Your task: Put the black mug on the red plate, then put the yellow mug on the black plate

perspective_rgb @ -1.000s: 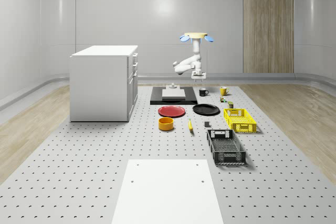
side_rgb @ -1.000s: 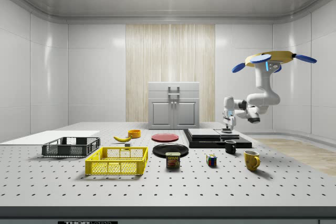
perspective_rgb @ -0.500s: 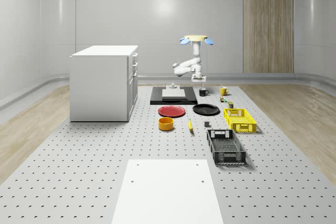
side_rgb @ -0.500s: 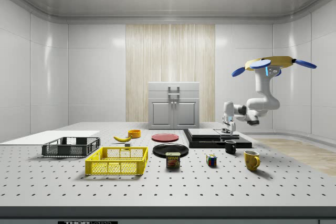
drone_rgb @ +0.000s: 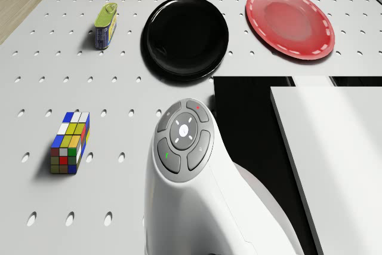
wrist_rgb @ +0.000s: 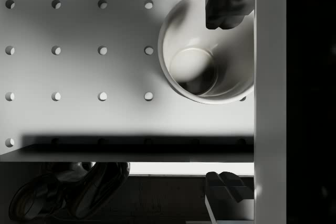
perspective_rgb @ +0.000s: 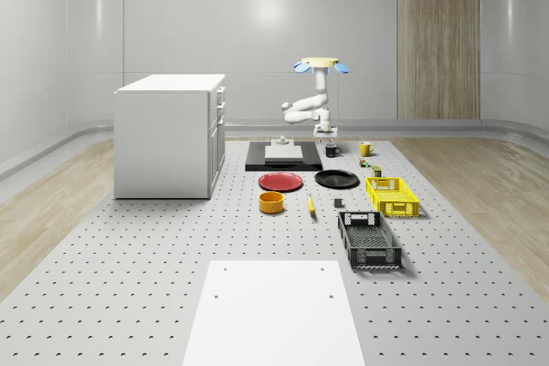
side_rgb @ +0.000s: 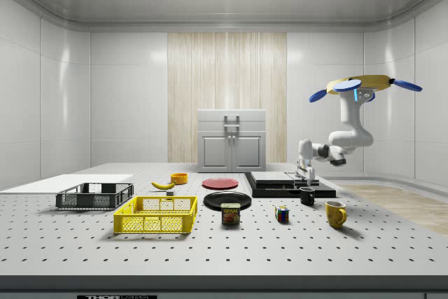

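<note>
Perforated grey table [perspective_rgb: 129,297] carries everything here. A white cabinet with drawers [perspective_rgb: 171,135] stands toward its far edge, on the whole-scene view's left. Beside the cabinet lies a flat black slab with a white block on top [perspective_rgb: 283,156]. The quadrotor drone with blue rotors and a yellow body [perspective_rgb: 320,63] hovers over the far edge of the table, above that slab's end, its white arm [side_rgb: 343,138] bent down toward the table.

Nearer the middle sit a black wire basket [perspective_rgb: 369,239] and a yellow wire basket [perspective_rgb: 392,195]. The round red plate [perspective_rgb: 280,182] and the round glossy black plate [perspective_rgb: 336,179] lie side by side just in front of the slab; in the drone view the black plate [drone_rgb: 185,37] is just beside the slab's corner.

The gripper [side_rgb: 305,175] hangs directly above the small black mug [side_rgb: 307,196], which stands upright on the table just beside the slab's edge. From the wrist, the fingers are spread apart, one fingertip [wrist_rgb: 227,3] over the mug's [wrist_rgb: 210,56] rim and the other [wrist_rgb: 223,184] over the slab. The yellow mug [side_rgb: 335,213] stands near the black one, toward the table's edge on the side view's right.
</note>
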